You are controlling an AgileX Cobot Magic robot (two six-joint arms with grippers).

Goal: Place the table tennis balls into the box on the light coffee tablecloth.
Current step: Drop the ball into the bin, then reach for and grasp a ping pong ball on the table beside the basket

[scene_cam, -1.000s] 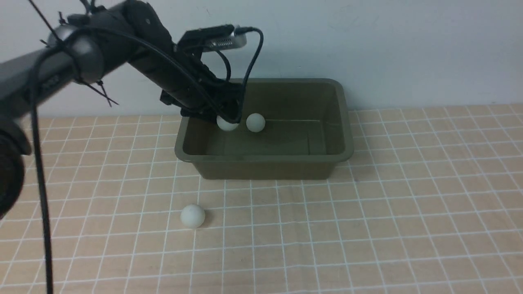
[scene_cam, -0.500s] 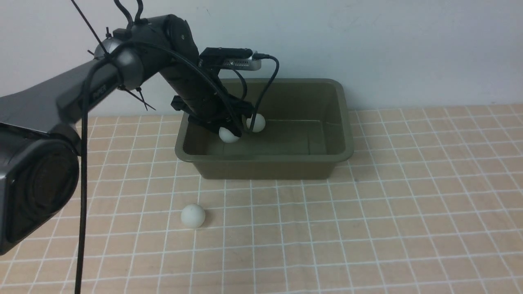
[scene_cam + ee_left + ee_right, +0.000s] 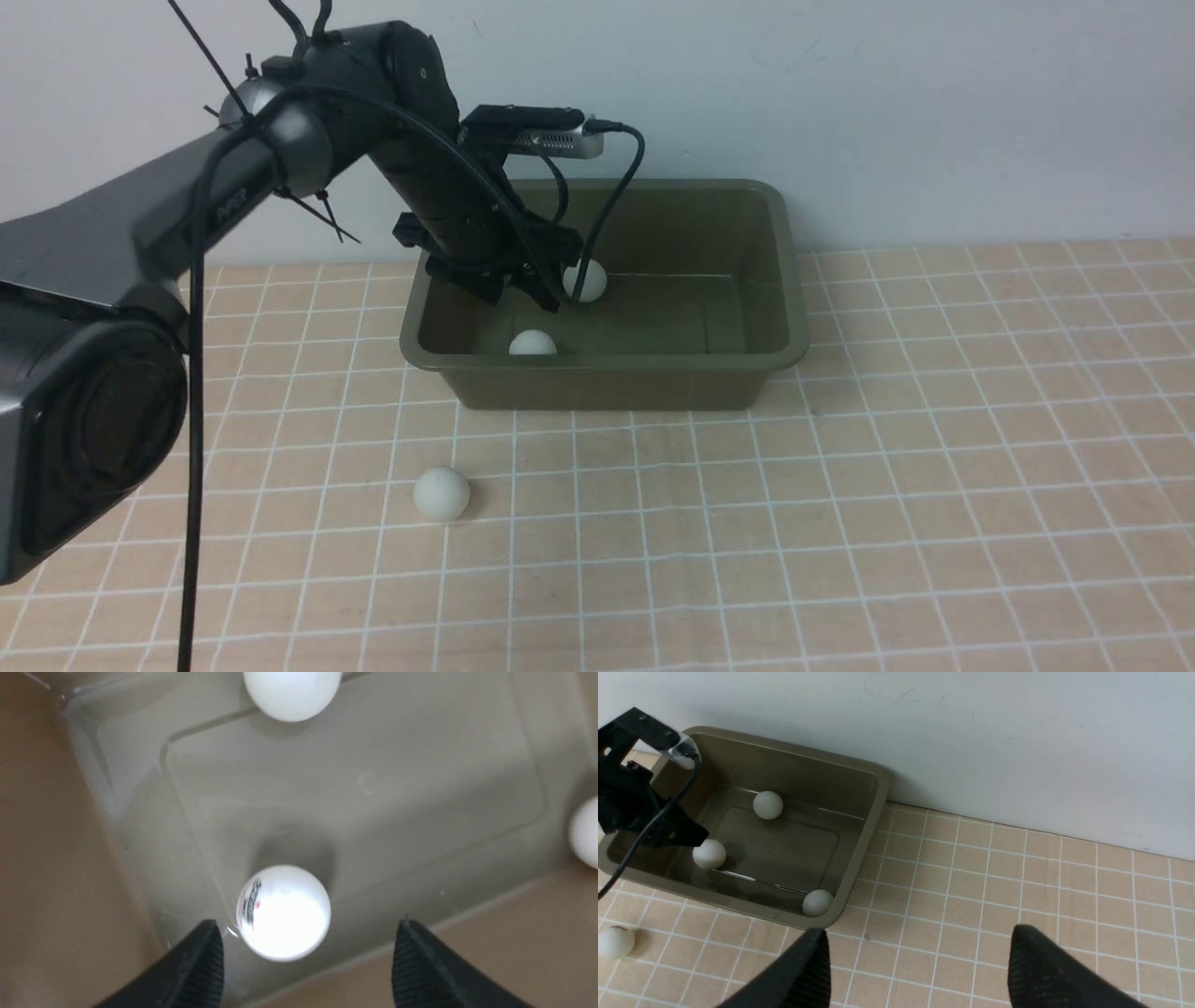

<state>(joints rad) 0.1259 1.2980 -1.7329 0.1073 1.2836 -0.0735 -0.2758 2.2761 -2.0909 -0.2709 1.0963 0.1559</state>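
Front view first: the left arm reaches in over the left end of the box, which sits on the light coffee tablecloth right up against the wall. The left gripper hangs well above the box's floor, though from this side I can't tell how its jaws stand. One ball, the near ball, lies inside close to the front wall, below the gripper. The back ball rests by the rear wall, partly hidden behind a cable. The loose ball sits out on the cloth, in front of the box's left corner and well apart from it.

On to the left wrist view, and this settles it: the jaws are spread wide, with nothing between the fingertips. The near ball lies free on the box floor below them, printed mark showing, with a gap on either side. The back ball is at one edge and a corner ball at another.

Right wrist view: the right gripper hovers over bare cloth, jaws wide apart and empty. From here there are three balls in the box, and the corner ball is tucked into the corner nearest this gripper. The loose ball is outside.
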